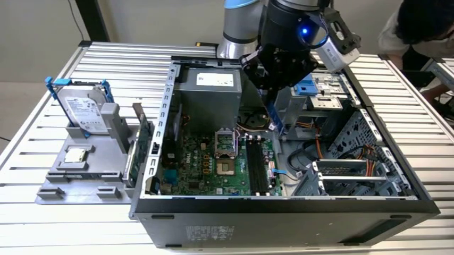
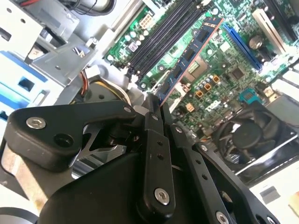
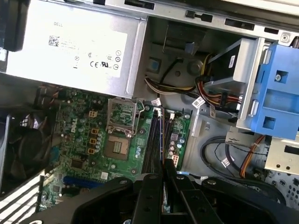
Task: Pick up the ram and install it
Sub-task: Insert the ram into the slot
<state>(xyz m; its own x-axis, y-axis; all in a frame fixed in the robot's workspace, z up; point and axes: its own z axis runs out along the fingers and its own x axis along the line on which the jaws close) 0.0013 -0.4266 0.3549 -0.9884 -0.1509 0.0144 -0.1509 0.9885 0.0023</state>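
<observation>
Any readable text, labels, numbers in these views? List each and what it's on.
No text can be quoted reliably.
White label on power supply: print and marks, too small.
Hard drive label: blurred.
Sticker on computer case outer panel: blurred.
Motherboard lettering: too small.
White cable tags: unreadable.
The ram, clamped in the end effector: chip markings unreadable.

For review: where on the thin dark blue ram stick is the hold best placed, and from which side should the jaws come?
Grip the thin dark blue ram stick at one end, jaws across its two flat faces, coming from above the open case. That leaves its long contact edge free toward the long black motherboard slots. The black gripper holds it this way now, the stick hanging downward above the green motherboard in the exterior view.
</observation>
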